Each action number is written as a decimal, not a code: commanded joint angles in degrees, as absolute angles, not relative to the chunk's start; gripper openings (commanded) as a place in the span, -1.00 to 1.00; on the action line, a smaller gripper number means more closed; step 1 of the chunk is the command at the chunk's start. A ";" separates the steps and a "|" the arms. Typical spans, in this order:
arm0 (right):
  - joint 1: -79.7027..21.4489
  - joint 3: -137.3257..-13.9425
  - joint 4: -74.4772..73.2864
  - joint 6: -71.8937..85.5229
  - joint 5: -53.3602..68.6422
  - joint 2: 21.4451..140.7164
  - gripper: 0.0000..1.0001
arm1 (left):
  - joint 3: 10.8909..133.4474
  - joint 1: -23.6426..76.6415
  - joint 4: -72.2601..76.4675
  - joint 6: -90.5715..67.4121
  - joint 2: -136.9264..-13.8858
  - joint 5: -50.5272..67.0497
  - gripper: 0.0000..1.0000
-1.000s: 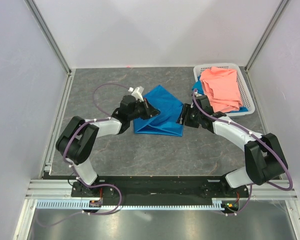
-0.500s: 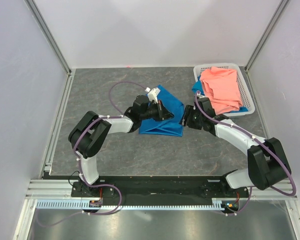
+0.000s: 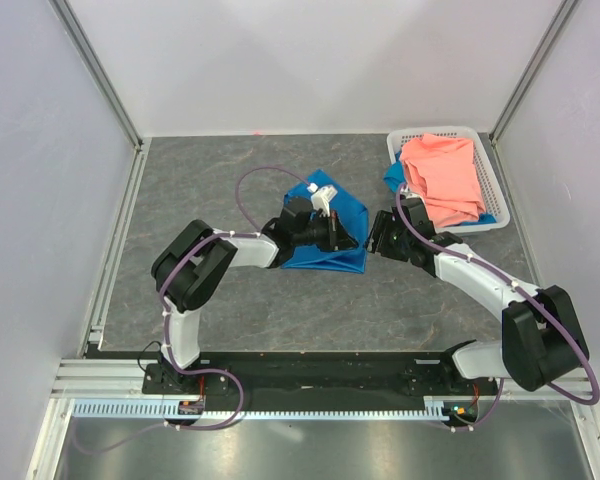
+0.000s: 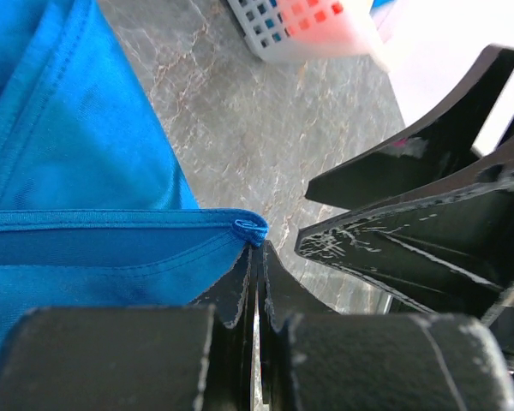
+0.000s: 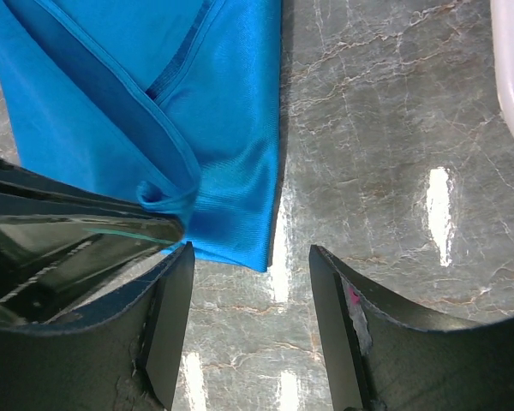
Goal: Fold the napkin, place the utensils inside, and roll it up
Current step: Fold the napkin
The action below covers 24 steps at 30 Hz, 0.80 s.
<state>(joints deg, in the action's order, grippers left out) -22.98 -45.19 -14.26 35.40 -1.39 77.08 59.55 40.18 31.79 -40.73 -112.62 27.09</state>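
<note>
the left gripper [image 4: 257, 257] has its two black, scuffed fingers [image 4: 236, 287] pressed together, with almost no gap between them. their tips pinch the stitched, rolled corner of the napkin [image 4: 68, 154]. the cloth is bright blue, soft and slightly shiny, with a narrow hemmed edge running to the pinched corner. a second layer lies flat beneath, so the fabric is doubled over.

the right gripper [image 5: 248, 253] stands with its fingers [image 5: 167, 308] apart at a middling width, holding nothing. in the right wrist view, the gap between the dark, flat, worn pads frames the lower right corner of the napkin and the bare surface beside it. whether the pads touch the cloth cannot be told. the two grippers are tip to tip, very close, at the napkin's right edge.

in the top view the napkin lies near the middle of the table [image 3: 210, 170], folded into a rough five-sided shape with the left arm reaching across it. the table top is grey stone-patterned with pale veins, and it reflects bright patches of light.

to the far right sits a white plastic basket [image 3: 435, 131] with lattice walls. it holds a crumpled salmon-pink cloth [image 3: 442, 178], and a blue scrap [image 3: 393, 178] shows at its left edge.
</note>
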 commanded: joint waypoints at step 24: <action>-22.85 -43.51 -14.59 37.00 -2.37 75.32 0.30 | 63.02 43.59 27.69 -35.86 -117.69 28.92 -0.82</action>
<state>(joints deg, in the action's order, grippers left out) -22.98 -44.29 -14.50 36.36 -1.43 76.82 61.04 43.05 27.51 -37.85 -116.88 27.33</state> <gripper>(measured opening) 0.648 0.035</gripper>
